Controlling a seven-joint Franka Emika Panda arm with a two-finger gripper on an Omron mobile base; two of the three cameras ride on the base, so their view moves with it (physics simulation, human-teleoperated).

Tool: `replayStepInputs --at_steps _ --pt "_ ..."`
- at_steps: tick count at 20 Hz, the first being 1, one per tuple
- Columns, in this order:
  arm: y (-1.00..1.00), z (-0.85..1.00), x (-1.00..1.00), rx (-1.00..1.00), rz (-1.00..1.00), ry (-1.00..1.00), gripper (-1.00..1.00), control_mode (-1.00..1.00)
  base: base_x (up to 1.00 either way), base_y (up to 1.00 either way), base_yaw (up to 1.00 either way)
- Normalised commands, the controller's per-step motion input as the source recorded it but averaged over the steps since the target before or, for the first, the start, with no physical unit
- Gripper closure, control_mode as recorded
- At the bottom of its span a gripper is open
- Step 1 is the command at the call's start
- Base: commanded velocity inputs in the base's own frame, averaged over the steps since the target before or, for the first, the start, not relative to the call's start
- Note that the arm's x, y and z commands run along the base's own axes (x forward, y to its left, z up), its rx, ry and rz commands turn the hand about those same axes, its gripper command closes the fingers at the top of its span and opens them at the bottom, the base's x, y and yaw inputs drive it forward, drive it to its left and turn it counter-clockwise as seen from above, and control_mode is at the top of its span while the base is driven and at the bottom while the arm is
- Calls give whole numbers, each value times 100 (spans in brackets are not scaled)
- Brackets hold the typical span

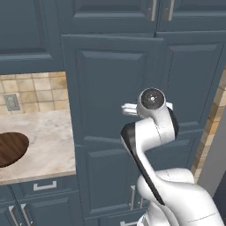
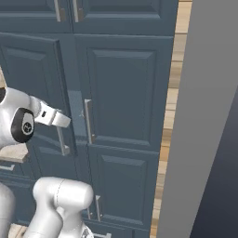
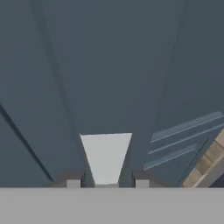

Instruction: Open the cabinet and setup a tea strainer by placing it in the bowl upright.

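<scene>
The two-finger gripper (image 3: 107,180) sits closed on the long silver bar handle (image 3: 106,157) of the tall slate-blue cabinet's (image 1: 114,101) left door — in the hand view the pale bar runs up between the two light grey fingertips (image 3: 72,179). In the right base view the white hand (image 2: 52,117) meets that handle (image 2: 61,139) at its upper part, and the left door stands slightly ajar, its edge forward of the right door with its own vertical handle (image 2: 88,122). To the left, on the marbled beige counter (image 1: 44,141), rests the shallow dark brown wooden bowl (image 1: 11,148) — well apart from the cabinet.
</scene>
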Motion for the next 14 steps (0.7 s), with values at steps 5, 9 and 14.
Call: replayStepInputs --at_steps 5,9,14 --pt "32 5 -100 -1 -13 -1 100 -100 0 0 0" --pt "43 0 -100 -1 -3 -3 100 -100 0 0 0" --pt "54 0 -100 -1 -1 -3 100 -100 0 0 0"
